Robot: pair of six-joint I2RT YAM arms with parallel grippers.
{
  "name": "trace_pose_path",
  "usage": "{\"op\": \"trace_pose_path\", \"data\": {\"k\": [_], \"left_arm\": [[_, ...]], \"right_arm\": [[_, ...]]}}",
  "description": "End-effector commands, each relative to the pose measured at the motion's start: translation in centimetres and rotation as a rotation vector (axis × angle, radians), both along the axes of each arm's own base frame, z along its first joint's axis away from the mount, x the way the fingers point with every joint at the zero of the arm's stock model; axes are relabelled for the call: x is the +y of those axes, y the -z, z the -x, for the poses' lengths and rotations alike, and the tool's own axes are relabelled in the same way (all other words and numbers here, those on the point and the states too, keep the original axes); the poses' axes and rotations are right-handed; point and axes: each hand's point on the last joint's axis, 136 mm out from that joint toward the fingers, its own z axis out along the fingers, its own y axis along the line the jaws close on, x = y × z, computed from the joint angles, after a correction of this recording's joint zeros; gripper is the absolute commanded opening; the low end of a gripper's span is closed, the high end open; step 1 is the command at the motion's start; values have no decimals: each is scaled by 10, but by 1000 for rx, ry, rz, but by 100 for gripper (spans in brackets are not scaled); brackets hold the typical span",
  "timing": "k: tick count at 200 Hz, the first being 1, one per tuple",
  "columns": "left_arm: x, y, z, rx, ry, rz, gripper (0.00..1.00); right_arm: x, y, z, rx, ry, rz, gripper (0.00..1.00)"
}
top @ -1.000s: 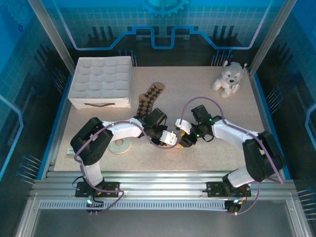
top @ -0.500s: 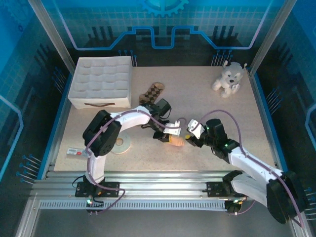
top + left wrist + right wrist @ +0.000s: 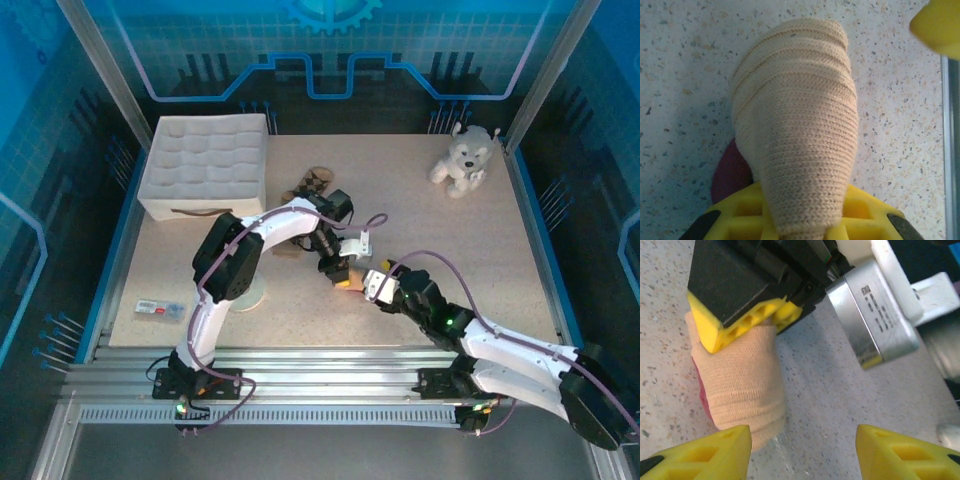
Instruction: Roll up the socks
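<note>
On table point(image 3: 480, 230), tan sock point(image 3: 800, 125) rolled, dark-red patch beneath; left fingers point(image 3: 740, 325) clamp it, right fingers point(image 3: 715, 447) apart.

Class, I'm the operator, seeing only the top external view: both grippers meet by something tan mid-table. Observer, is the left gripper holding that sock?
Observer: Yes. The right wrist view shows the left gripper clamped on the tan sock, a rolled bundle.
Operator: Is the right gripper gripping it too?
Observer: No. The right gripper stands open, its gap over bare table; one fingertip sits beside the roll's end.
Operator: Any red showing?
Observer: The left wrist view shows a dark red patch poking out at the roll's side.
</note>
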Motion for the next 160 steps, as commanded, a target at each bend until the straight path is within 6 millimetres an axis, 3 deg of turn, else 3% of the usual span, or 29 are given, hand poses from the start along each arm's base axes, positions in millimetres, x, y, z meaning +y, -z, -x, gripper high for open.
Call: {"op": "trace_pose_path", "data": {"k": [1,21,76,160], "left_arm": [[9,0,10,139,-66,-49,0],[8,-1,6,183,-97,-54,0],[8,2,6,268,-130,-91,0],[4,-2,-4,379,-211,-71,0]], "right_arm": [[-6,-28,-4,-120,42,-38,56],[1,-23,-1,-104,6,-19,56],[20,17,-6,-37,-81,235,58],[48,37,-20,-27,-168,307,59]]}}
